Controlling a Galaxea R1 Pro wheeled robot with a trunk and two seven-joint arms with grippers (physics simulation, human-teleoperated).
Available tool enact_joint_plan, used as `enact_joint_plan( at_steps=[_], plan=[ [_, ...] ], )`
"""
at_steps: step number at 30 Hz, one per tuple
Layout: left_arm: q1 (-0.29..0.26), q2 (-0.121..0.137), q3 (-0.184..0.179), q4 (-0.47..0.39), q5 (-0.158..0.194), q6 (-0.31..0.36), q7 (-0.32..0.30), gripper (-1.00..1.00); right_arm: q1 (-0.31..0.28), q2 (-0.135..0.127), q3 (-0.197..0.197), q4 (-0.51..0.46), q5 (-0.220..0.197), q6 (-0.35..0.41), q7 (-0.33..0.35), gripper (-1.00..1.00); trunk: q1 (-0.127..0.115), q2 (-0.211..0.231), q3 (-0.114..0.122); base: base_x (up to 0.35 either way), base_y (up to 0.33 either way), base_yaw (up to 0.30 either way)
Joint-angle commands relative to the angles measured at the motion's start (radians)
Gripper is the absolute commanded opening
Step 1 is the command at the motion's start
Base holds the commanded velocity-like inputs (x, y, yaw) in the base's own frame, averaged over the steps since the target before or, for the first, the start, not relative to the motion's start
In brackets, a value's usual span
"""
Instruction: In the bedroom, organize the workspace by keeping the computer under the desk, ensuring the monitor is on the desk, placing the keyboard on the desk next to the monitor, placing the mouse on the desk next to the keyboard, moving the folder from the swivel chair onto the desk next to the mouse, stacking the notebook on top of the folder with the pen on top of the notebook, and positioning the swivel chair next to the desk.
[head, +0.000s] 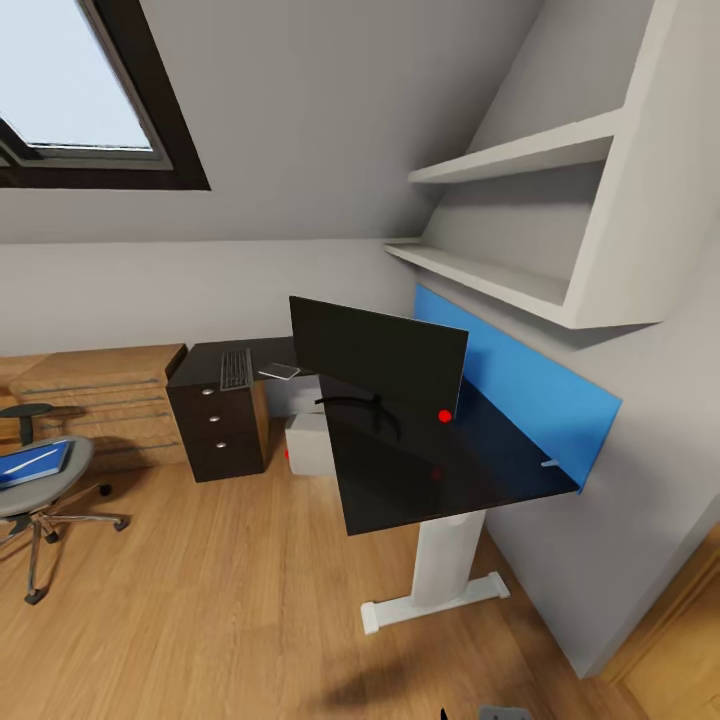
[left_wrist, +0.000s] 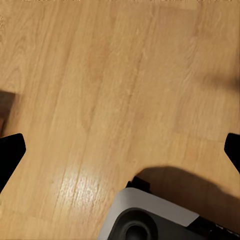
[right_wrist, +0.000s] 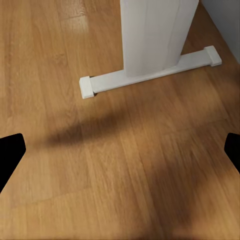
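- Standing against the grey wall, the long black-topped desk (head: 440, 470) with a bright blue back panel rests on a white pedestal leg; the right wrist view shows that leg and its flat foot on the wooden plank floor (right_wrist: 75, 165).
- The wide, thin black flat-screen monitor (head: 378, 358) stands upright on the desk top, on a thin stalk with an open, curved base.
- The light grey box-shaped computer tower (head: 312, 440) sits on the floor below the far end of the desk, just beside the dark three-drawer unit (head: 220, 425).
- The grey upholstered swivel chair (head: 40, 490) with a chrome star base stands well apart from the desk, carrying a flat blue folder (head: 35, 462) on its seat.
- The slim dark-keyed keyboard (head: 235, 368) lies on top of the drawer unit, not on the desk.
- The left gripper (left_wrist: 120, 150) and the right gripper (right_wrist: 120, 150) each show two dark fingertips at opposite picture edges, spread wide apart over bare floor, grasping nothing.
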Motion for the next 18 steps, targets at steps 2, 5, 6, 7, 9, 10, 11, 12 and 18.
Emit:
enact_joint_plan(
  at_steps=[2,5,6,7,9,10,11,12,18],
  plan=[
    [-0.001,0.001,-0.002,0.0,0.011,-0.007,0.002,1.0,-0.001,0.0,-0.007,0.002,0.004,-0.005,-0.001,1.0,0.0,-0.002,-0.002,0.0,0.0,0.0],
    [-0.001,0.002,-0.001,-0.002,0.012,-0.009,0.003,1.0,-0.001,0.0,-0.007,0.002,0.004,-0.004,-0.001,1.0,0.0,-0.002,-0.002,0.0,0.0,0.0],
    [-0.001,0.003,0.0,-0.003,0.012,-0.009,0.004,1.0,-0.001,0.0,-0.007,0.002,0.004,-0.004,-0.001,1.0,0.0,-0.002,-0.002,0.0,0.0,0.0],
    [-0.001,0.004,0.0,-0.005,0.013,-0.009,0.004,1.0,-0.001,0.0,-0.007,0.002,0.004,-0.004,-0.001,1.0,0.0,-0.002,-0.002,0.0,0.0,0.0],
    [-0.001,0.005,0.001,-0.012,0.014,-0.01,0.004,1.0,-0.001,0.0,-0.007,0.002,0.004,-0.004,-0.001,1.0,0.0,-0.002,-0.002,0.0,0.0,0.0],
    [-0.001,0.005,0.002,-0.013,0.014,-0.01,0.004,1.0,-0.001,0.0,-0.007,0.002,0.004,-0.004,-0.001,1.0,0.0,-0.002,-0.002,0.0,0.0,0.0],
    [-0.001,0.005,0.002,-0.014,0.014,-0.01,0.003,1.0,-0.001,0.0,-0.007,0.002,0.004,-0.004,-0.001,1.0,0.0,-0.002,-0.002,0.0,0.0,0.0],
    [-0.001,0.005,0.002,-0.015,0.014,-0.01,0.003,1.0,-0.001,0.0,-0.007,0.002,0.004,-0.005,-0.001,1.0,0.0,-0.002,-0.002,0.0,-0.01,0.0],
    [-0.001,0.005,0.002,-0.018,0.013,-0.01,0.001,1.0,-0.001,0.0,-0.007,0.002,0.003,-0.005,-0.002,1.0,0.0,-0.002,-0.002,0.0,-0.163,0.0]
  ],
)
